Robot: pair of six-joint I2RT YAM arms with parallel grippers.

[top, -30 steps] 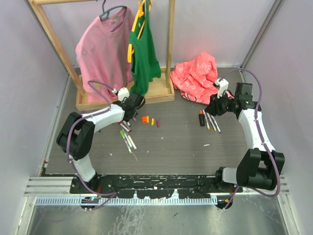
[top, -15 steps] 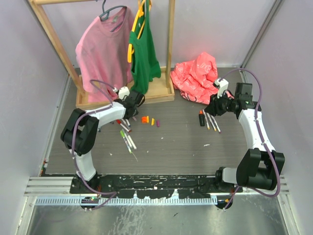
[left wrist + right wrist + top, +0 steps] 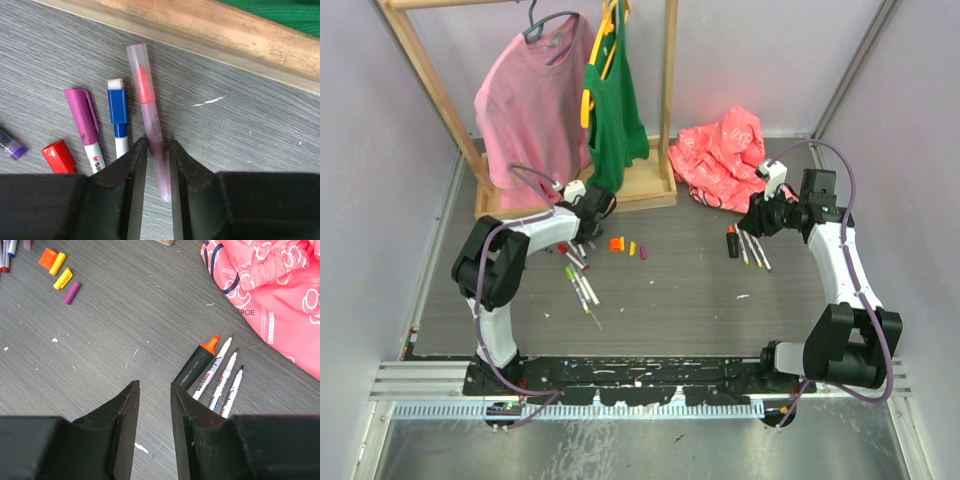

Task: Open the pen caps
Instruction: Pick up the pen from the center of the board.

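My left gripper (image 3: 157, 145) stands narrowly open low over the table, its jaws on either side of a translucent pink pen (image 3: 150, 115) that lies slanted between them. To the pen's left lie a blue-ended pen (image 3: 118, 110), a purple-capped pen (image 3: 82, 115) and a red-capped pen. Loose orange (image 3: 48, 257), yellow (image 3: 63, 278) and purple (image 3: 72, 292) caps sit mid-table. My right gripper (image 3: 154, 384) is open and empty, above a black highlighter (image 3: 197, 367) and three uncapped white pens (image 3: 227, 375).
A wooden clothes rack base (image 3: 620, 190) runs right behind the left gripper (image 3: 588, 230), with a pink shirt (image 3: 525, 95) and a green top (image 3: 615, 110) hanging above. A crumpled pink bag (image 3: 725, 155) lies behind the right gripper (image 3: 753, 220). More pens (image 3: 582, 285) lie front left.
The left arm's elbow has swung to the right and its gripper has edged toward the rack base. The right arm has not moved.
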